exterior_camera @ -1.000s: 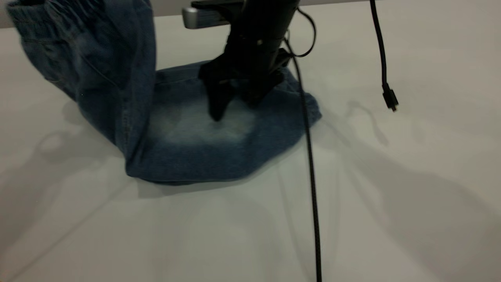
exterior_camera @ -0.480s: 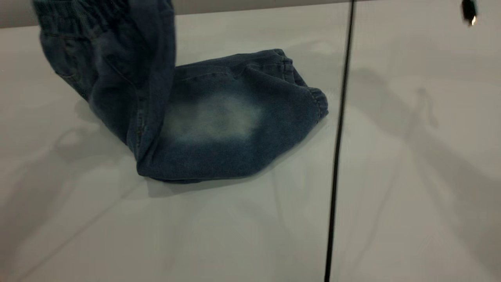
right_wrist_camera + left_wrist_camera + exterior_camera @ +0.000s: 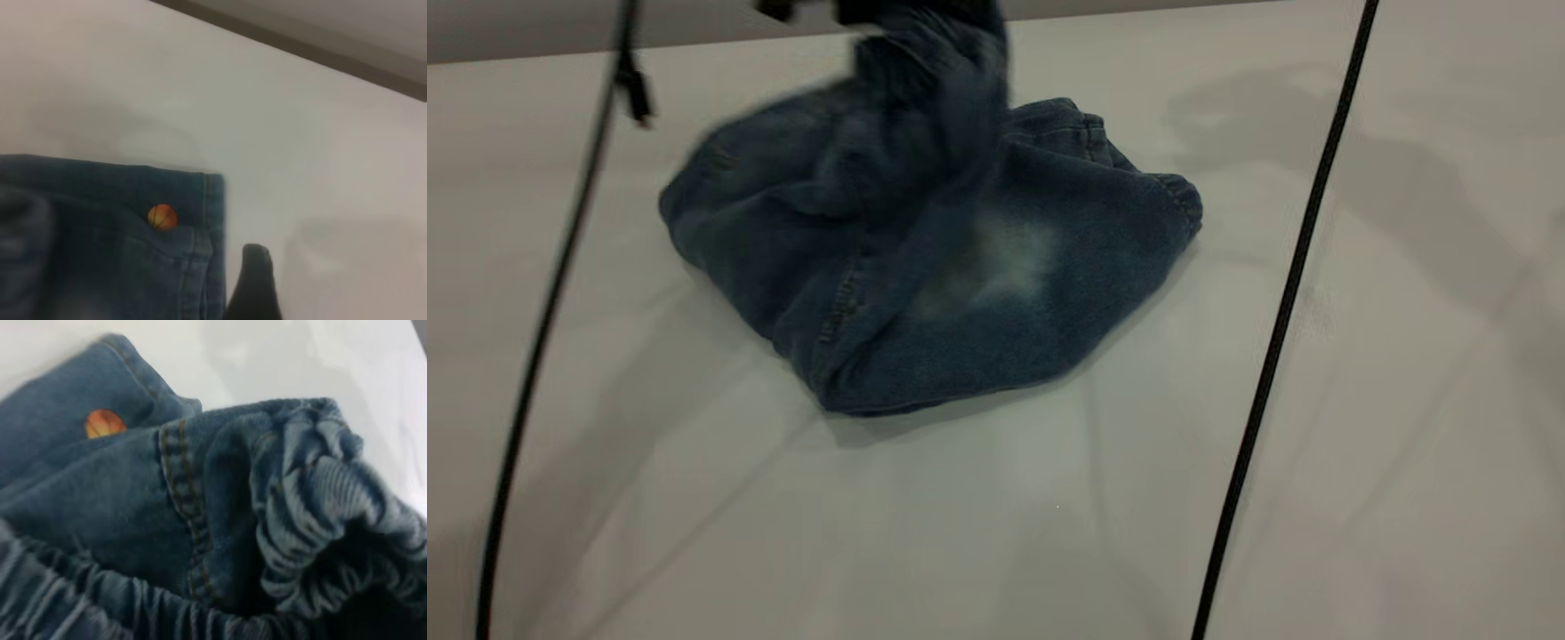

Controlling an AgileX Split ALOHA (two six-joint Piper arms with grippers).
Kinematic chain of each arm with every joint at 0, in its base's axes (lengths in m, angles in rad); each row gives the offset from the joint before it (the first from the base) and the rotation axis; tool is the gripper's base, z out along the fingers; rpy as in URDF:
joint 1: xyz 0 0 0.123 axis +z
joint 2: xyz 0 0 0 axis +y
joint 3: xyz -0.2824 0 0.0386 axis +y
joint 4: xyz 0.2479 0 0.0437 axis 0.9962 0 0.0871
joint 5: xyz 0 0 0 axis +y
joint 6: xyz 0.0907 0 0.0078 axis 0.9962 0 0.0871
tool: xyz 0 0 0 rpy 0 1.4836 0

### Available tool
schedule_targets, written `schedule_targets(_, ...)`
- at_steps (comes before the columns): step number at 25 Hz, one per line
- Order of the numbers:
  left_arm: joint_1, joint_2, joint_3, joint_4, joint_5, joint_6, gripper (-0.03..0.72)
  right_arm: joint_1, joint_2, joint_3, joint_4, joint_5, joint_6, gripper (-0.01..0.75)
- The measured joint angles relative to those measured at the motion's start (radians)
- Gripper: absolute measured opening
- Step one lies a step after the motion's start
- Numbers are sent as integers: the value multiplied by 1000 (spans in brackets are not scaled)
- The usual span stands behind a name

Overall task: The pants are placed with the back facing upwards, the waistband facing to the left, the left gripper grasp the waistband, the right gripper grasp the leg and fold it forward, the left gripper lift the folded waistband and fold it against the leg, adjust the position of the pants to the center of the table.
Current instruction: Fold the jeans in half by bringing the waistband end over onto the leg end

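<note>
The blue denim pants (image 3: 996,293) lie folded on the white table (image 3: 960,533), their cuffs (image 3: 1178,200) at the right. The waistband (image 3: 929,62) hangs lifted over the folded legs, held up at the exterior view's top edge by my left gripper (image 3: 911,11). In the left wrist view the ribbed waistband (image 3: 320,513) bunches up and hides the jaws. An orange round patch (image 3: 105,423) sits on the denim beneath. My right gripper shows only one dark finger (image 3: 255,283), above bare table beside the pants' edge (image 3: 210,220), holding nothing.
Two black cables hang across the exterior view, one at the left (image 3: 543,311) and one at the right (image 3: 1280,311). The table's far edge (image 3: 300,47) meets a darker wall. Bare table surrounds the pants.
The right gripper has lifted off the legs and left the exterior view. The left gripper has carried the waistband rightward over the legs, and the pile has shifted slightly right.
</note>
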Motion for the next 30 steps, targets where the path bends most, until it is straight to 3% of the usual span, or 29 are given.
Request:
schedule_targets(9, -39, 268, -261, 2, -25, -8, 102, 0, 0, 0, -22, 8, 1, 505)
schedule_targets(12, -39, 283, -282, 8, -24, 6, 143, 0, 0, 0, -32, 18, 1, 505)
schedule_targets(15, -39, 281, -283, 7, -24, 68, 287, 0, 0, 0, -32, 19, 1, 505)
schedule_targets(19, -36, 252, -283, 8, -14, 133, 538, 0, -1, 0, -32, 23, 0, 505)
schedule_targets(22, -27, 195, -283, 8, -6, 138, 640, 0, -2, 0, -33, 46, -9, 505)
schedule_targets(25, -6, 109, -282, 13, 11, 138, 645, 1, -3, 1, -14, 55, -9, 505)
schedule_targets(30, 53, -87, -282, 39, 38, 138, 583, 30, -3, 1, 94, 122, -70, 505)
